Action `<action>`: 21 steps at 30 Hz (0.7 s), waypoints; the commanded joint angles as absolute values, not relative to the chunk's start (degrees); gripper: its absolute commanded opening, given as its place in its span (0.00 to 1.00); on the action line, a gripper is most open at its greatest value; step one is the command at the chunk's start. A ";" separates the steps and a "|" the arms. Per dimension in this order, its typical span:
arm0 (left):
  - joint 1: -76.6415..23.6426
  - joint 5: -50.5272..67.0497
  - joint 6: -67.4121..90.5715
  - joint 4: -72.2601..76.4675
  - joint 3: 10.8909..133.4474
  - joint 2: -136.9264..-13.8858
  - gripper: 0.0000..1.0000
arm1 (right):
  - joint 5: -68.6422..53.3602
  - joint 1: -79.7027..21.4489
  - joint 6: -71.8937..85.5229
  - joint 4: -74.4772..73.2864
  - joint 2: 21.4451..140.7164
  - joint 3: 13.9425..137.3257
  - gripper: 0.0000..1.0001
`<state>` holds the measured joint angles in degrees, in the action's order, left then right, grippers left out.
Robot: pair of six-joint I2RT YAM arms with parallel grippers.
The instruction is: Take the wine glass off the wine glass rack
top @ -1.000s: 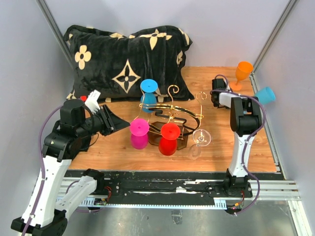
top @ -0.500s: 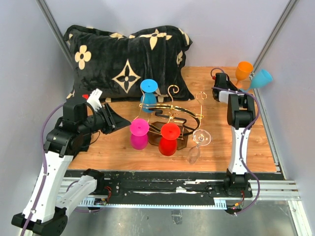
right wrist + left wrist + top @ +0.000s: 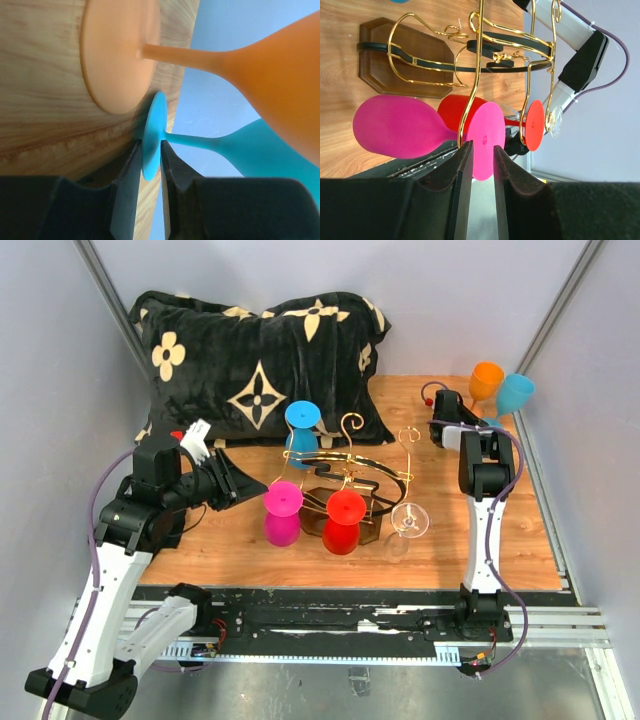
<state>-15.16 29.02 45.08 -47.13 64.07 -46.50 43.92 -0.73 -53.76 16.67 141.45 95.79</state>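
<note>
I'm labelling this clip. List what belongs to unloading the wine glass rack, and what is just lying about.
Job in hand:
wine glass rack
pink glass, red glass, blue glass and clear glass, hanging on it
teal glass and orange glass, standing far right

Lying about:
black patterned pillow

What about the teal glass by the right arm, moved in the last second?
Yes. The teal glass moved up and left in the top view, ending right beside the orange glass.
</note>
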 commanded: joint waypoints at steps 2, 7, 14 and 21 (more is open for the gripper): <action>-15.64 29.54 44.68 -45.44 64.24 -46.54 0.28 | 39.21 -1.96 -50.33 10.84 142.79 95.13 0.25; -15.60 29.46 44.34 -45.57 64.51 -46.73 0.28 | 35.56 -2.61 -45.83 4.50 140.47 94.35 0.27; -15.64 27.64 42.81 -46.72 65.35 -46.58 0.28 | 26.45 -3.63 -35.91 -8.66 133.84 92.03 0.28; -15.64 28.44 42.59 -45.61 64.40 -46.62 0.35 | 19.03 -4.13 -28.34 -18.47 127.56 89.73 0.46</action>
<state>-15.16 27.90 43.70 -46.83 64.07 -46.76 26.79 -3.29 -36.82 -6.79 129.27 92.60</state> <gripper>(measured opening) 0.338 0.423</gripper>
